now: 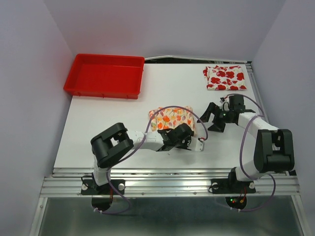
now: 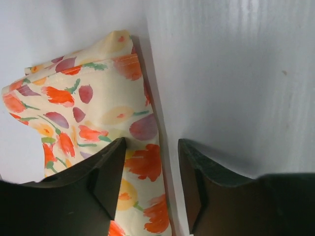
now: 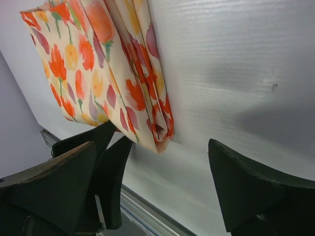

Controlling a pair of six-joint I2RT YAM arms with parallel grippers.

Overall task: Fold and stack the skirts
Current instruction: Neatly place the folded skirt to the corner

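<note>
The tray [image 1: 103, 93] is lying well left of both grippers. The cream skirt [image 1: 170, 119] is sitting folded, its edge running between the left gripper's [image 2: 151, 147] half-spread fingers, unpinched. The right gripper [image 3: 151, 145] is hovering just right, fingers spread wide, empty. The flowered skirt [image 1: 225, 77] is lying folded beyond them; stacking seems left, across bare table [image 1: 108, 128].
</note>
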